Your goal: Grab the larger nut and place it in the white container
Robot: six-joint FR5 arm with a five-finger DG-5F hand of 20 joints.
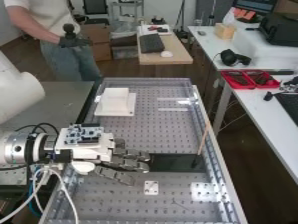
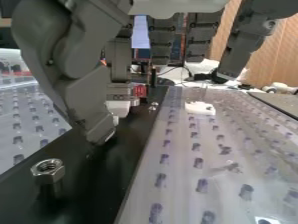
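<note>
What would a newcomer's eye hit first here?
The dark grey hand, fingers extended over the black strip across the bench. Next, the shiny metal nut on that strip. Then the white boxy object toward the bench's far end in the high view.

The white arm (image 1: 18, 92) is beyond one end of the black strip (image 1: 176, 163), with its wrist (image 1: 18, 148) almost level. The dark grey hand (image 1: 130, 163) is at this same end, only a little open, and its fingers (image 2: 229, 57), slightly bent and spread apart, are pointing along the strip.
</note>
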